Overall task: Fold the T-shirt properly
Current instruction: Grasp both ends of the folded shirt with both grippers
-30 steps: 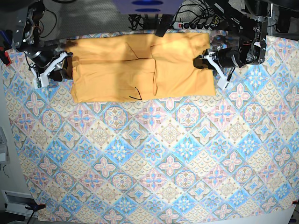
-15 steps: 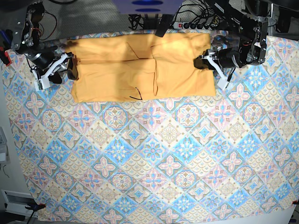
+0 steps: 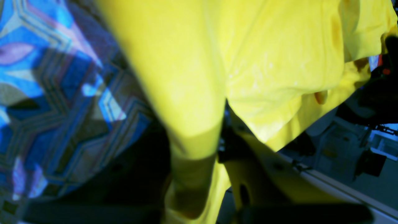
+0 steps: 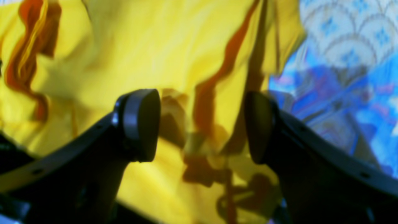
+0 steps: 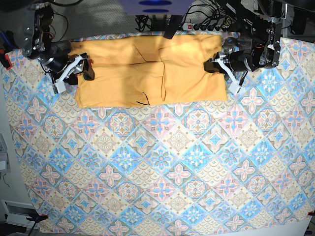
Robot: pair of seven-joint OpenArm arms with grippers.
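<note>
Currently the T-shirt (image 5: 150, 71) lies partly folded at the far edge of the table, its long axis running parallel to that edge, from my right arm's side to my left arm's side; the thin dark neckline trim (image 5: 144, 98) shows near its front edge, around the middle. Underneath, the blue-and-pink patterned tablecloth (image 5: 162, 167) covers the table. My right gripper (image 5: 78, 70) sits at the shirt's end toward the far corner on my right arm's side, with its dark pads (image 4: 141, 124) spread apart and rumpled yellow cloth (image 4: 186, 77) filling the gap between them in the right wrist view. My left gripper (image 5: 219, 65) meets the opposite end of the shirt; in the left wrist view yellow cloth (image 3: 248, 62) drapes over it, so I cannot tell whether it is spread or pinching.
</note>
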